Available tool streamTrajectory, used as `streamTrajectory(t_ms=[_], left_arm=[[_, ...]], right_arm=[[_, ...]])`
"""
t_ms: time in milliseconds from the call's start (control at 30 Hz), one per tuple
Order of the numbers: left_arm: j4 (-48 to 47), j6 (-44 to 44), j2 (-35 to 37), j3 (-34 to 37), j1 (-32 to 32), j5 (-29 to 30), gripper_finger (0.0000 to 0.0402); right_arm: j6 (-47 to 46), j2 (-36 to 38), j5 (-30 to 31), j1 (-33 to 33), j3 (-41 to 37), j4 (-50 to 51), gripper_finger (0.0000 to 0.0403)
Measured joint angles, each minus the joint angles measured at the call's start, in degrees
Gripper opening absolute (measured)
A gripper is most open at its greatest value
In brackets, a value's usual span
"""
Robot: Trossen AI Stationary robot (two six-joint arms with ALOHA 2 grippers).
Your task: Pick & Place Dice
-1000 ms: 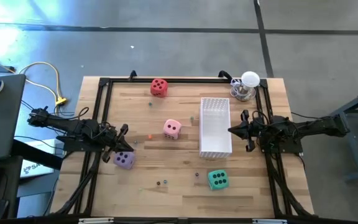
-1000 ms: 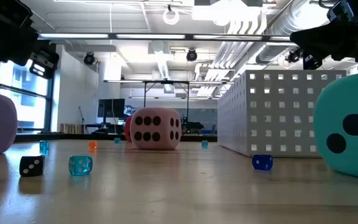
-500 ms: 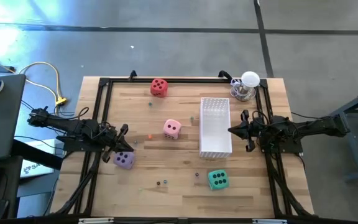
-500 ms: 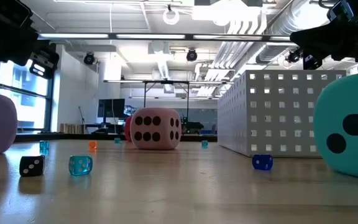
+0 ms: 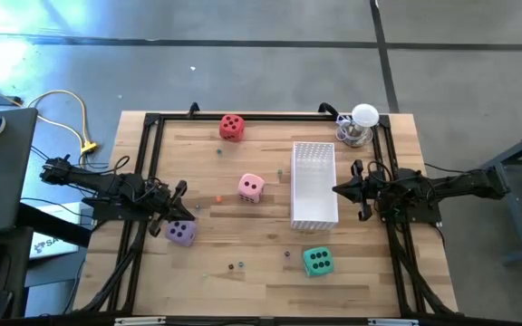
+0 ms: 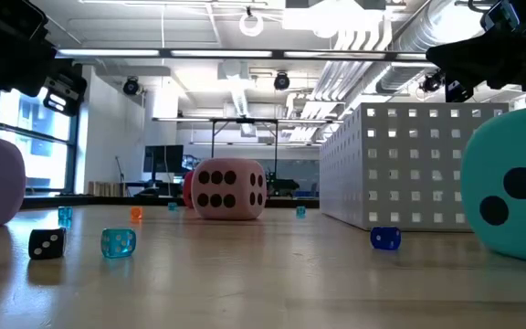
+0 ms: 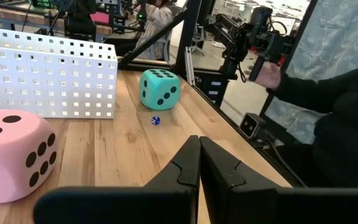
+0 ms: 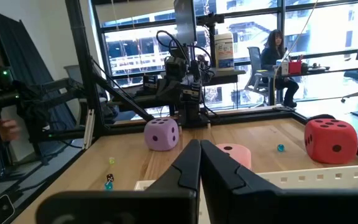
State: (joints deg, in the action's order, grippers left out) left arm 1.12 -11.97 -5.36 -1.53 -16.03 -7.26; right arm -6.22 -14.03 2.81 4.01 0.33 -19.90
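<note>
Four soft dice rest on the wooden table. The red die [image 5: 232,127] sits near the far edge, the pink die [image 5: 251,187] in the middle, the purple die [image 5: 181,234] toward the left, and the green die [image 5: 317,262] near the front. My left gripper [image 5: 181,189] hovers shut just beyond the purple die, pointing past the pink die [image 7: 11,152]. My right gripper [image 5: 336,189] hovers shut over the right side of the white basket [image 5: 314,184]. In the right wrist view the purple die [image 8: 161,134], pink die [image 8: 232,155] and red die [image 8: 330,140] show past the shut fingers.
The white perforated basket [image 6: 409,164] stands right of centre. Tiny dice lie scattered on the wood: a black one [image 6: 47,242], a clear blue one [image 6: 118,242], a blue one [image 6: 384,238]. A glass object [image 5: 359,128] stands at the far right corner. A person's sleeve [image 7: 334,106] shows beyond the table.
</note>
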Motion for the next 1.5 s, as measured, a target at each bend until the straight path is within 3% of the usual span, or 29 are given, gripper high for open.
streamTrajectory(t_ms=[367, 667, 933, 1233, 1367, 1500], left_arm=[[2.8, 0.3, 0.0, 0.0, 0.0, 2.9, 0.0], [2.8, 14.9, 0.0, 0.0, 0.2, 3.1, 0.0], [2.8, 13.8, 0.0, 0.0, 0.2, 3.1, 0.0], [4.9, 14.9, 0.0, 0.0, 0.2, 3.1, 0.0], [7.5, 17.6, 0.0, 0.0, 0.2, 3.1, 0.0], [7.8, 23.2, 0.0, 0.0, 0.2, 3.3, 0.0]], right_arm=[[0.0, 0.0, 0.0, 0.0, 0.0, 0.0, 0.0001], [0.0, 0.0, 0.0, 0.0, 0.0, 0.0, 0.0001], [0.0, 0.0, -0.4, 0.0, 0.0, 0.0, 0.0001], [-5.1, 0.0, -13.0, 0.0, 0.0, -4.9, 0.0001], [1.8, 0.0, -20.4, 0.6, 0.1, -10.5, 0.0001], [7.9, -0.2, -17.1, 2.5, 2.2, -11.8, 0.0001]])
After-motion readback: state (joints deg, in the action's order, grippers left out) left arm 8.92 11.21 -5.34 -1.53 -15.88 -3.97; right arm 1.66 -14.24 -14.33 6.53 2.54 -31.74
